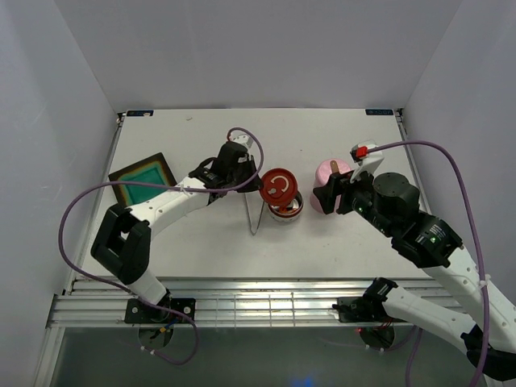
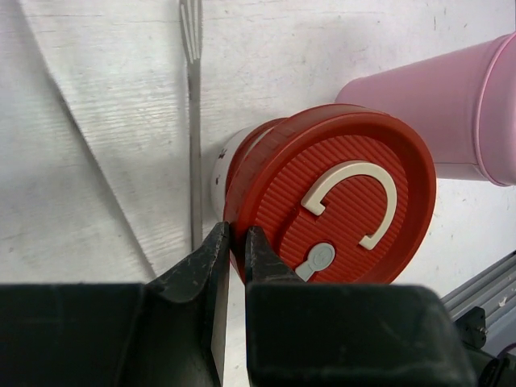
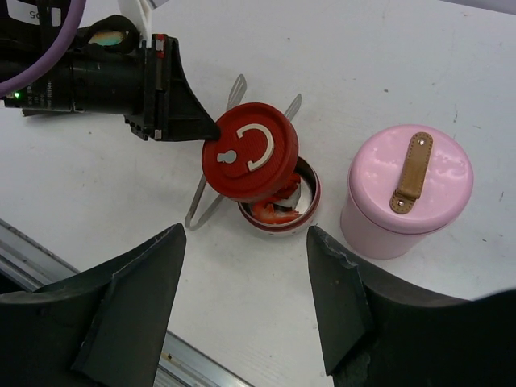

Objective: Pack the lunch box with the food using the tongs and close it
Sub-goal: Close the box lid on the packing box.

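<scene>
Left wrist: left fingers (image 2: 203, 262) pinch the red lid (image 2: 339, 201); right fingers (image 3: 133, 302) gape, apparently empty.

The lid (image 1: 279, 186) tilts over the lunch box (image 1: 287, 211) with food (image 3: 274, 214) in it, the tongs (image 1: 259, 206) lie just left of the box, the other pot (image 1: 329, 172) stands to its right, and the tray (image 1: 141, 176) lies far left.

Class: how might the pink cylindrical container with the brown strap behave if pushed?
Standing upright on its flat base, the pink cylindrical container probably slides rather than rolls. Its smooth, glossy wall looks slippery to pinch. Fairly tall, it might tip.
</scene>
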{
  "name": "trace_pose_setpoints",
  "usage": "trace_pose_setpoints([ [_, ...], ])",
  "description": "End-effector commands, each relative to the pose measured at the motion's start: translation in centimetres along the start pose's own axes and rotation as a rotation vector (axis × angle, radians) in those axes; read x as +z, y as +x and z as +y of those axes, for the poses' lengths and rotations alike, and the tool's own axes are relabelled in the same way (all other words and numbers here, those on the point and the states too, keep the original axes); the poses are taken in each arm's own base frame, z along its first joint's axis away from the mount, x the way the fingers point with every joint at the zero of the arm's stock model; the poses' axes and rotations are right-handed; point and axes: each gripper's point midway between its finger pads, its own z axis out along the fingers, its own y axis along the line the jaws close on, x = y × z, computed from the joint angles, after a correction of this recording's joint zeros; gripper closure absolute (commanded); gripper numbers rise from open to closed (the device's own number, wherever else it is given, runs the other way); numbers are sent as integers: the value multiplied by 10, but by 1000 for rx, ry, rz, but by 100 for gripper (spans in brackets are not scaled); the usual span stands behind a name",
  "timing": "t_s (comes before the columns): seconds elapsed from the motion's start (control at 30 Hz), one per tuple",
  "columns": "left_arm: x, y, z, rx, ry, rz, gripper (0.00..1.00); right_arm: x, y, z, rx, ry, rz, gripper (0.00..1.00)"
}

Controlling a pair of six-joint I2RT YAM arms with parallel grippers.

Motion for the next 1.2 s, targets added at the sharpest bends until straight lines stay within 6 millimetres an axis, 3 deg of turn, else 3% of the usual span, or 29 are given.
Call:
trace_pose_setpoints([
  [0.0,8,-13,-26,23,26,-41,100,-3,6,-6,0,30,13,32],
  [0.23,32,10,-36,65,-5,6,100,-7,13,-9,-7,33,16,32],
  [0.4,47,26,-27,66,-47,45,100,-6,18,-10,-12,29,28,32],
  [0.67,48,22,-23,63,-75,22,99,-3,27,-11,-21,29,40,31],
  [0.97,53,23,-12,66,-129,9,91,3,29,-7,-28,12,49,31],
  [1.1,56,20,-17,81,-106,4,82,7,31,-7,-33,13,55,30],
  [1.17,58,22,-19,83,-93,15,73,8,32,-6,-33,9,57,30],
])
